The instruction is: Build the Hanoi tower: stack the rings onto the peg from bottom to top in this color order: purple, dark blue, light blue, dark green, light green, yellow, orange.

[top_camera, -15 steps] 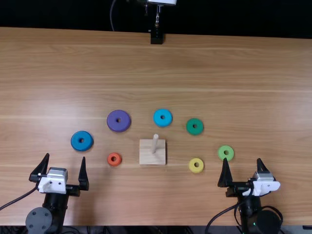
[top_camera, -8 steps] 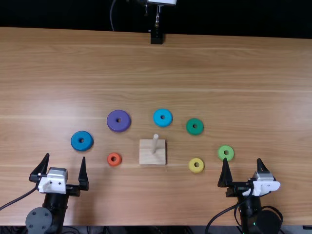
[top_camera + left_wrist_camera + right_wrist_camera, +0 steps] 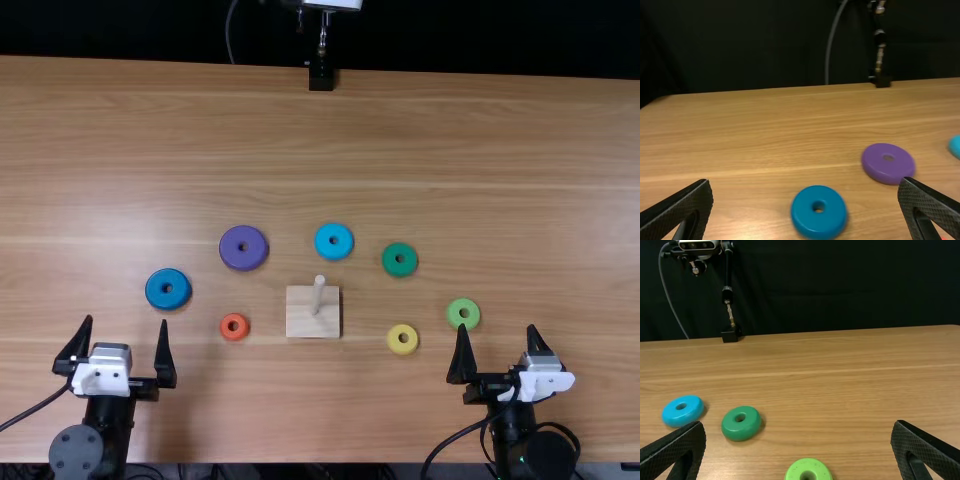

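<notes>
Purple ring (image 3: 231, 248) lies ahead and rightward of left fingers (image 3: 165, 365), nearer these than right fingers (image 3: 462, 363); both pairs apart.

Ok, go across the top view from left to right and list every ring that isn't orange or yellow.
Dark blue ring, purple ring, light blue ring, dark green ring, light green ring.

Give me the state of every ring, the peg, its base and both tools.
Purple ring: flat, unstacked
Dark blue ring: flat, unstacked
Light blue ring: flat, unstacked
Dark green ring: flat, unstacked
Light green ring: flat, unstacked
Yellow ring: flat, unstacked
Orange ring: flat, unstacked
Peg: standing, bare
Base: flat
Left tool: open, empty
Right tool: open, empty
</notes>
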